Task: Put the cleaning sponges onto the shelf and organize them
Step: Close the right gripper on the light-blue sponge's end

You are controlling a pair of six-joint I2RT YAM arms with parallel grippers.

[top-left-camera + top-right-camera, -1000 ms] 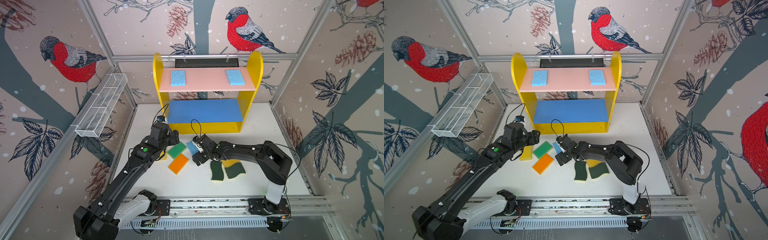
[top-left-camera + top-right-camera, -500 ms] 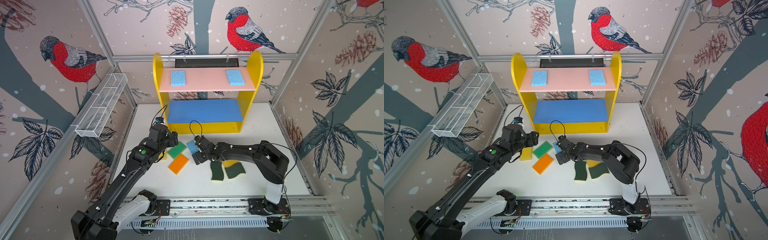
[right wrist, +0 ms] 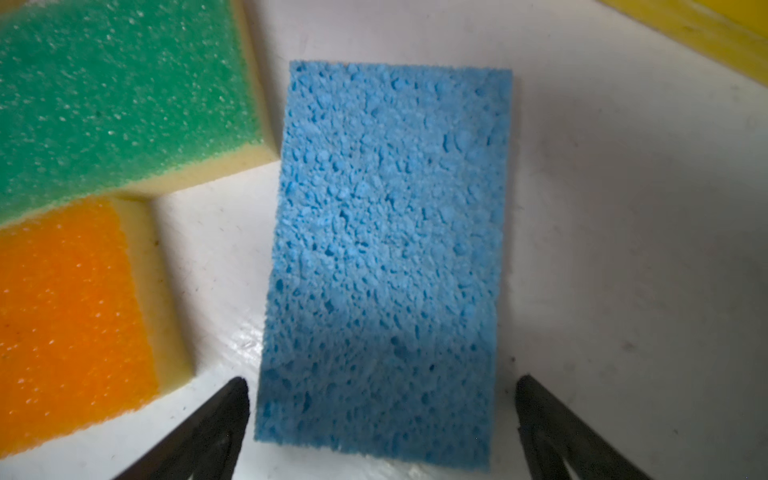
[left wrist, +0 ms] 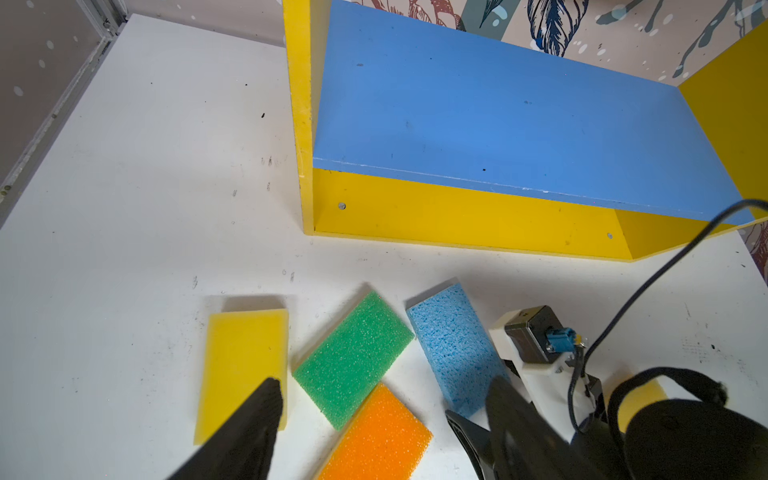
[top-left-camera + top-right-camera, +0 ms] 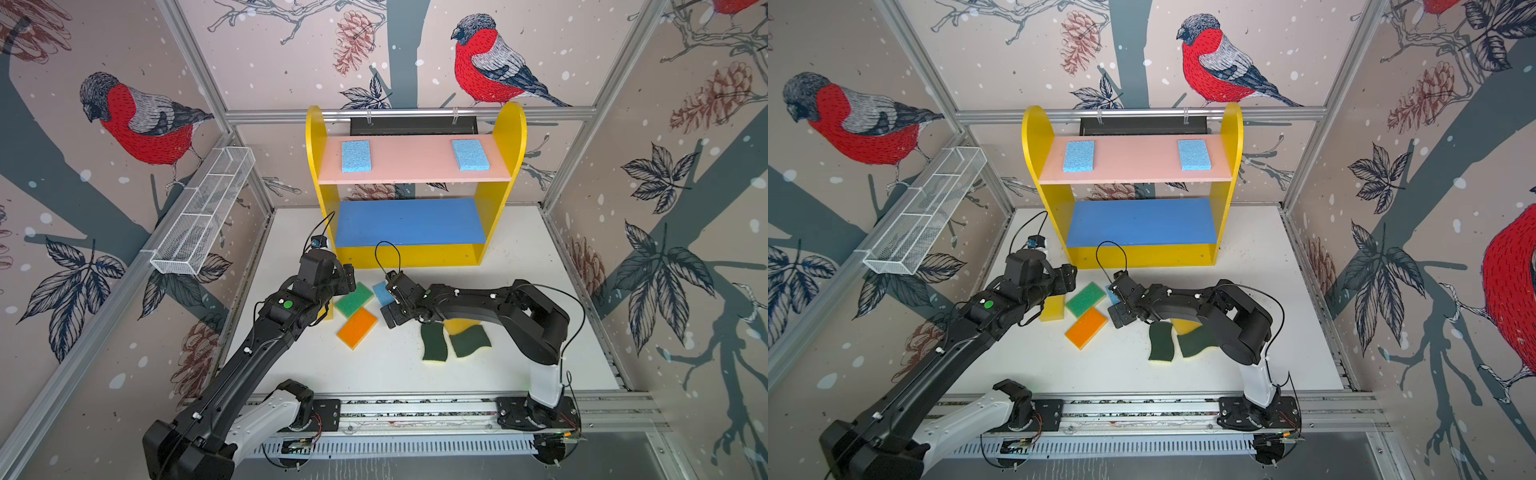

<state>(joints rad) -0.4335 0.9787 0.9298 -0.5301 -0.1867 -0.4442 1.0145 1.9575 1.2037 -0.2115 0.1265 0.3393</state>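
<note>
In both top views, little on show of the light-blue desk sponge [image 5: 380,291]: mostly tucked under the right claw [image 5: 389,302]. In a top view, down to a sliver behind the left arm [image 5: 282,316]: one yellow block [image 5: 330,311]. Half buried under the right arm [image 5: 478,297]: the other yellow block [image 5: 456,327]. Bottom tier of the shelf [image 5: 415,255] covered by the blue board [image 5: 409,222]. In the right wrist view, green-topped sponge [image 3: 124,83] and orange-topped sponge [image 3: 70,316] cut by the edge and soft; of the claw, only two dark tips. In the left wrist view, shelf cropped above the blue board.
</note>
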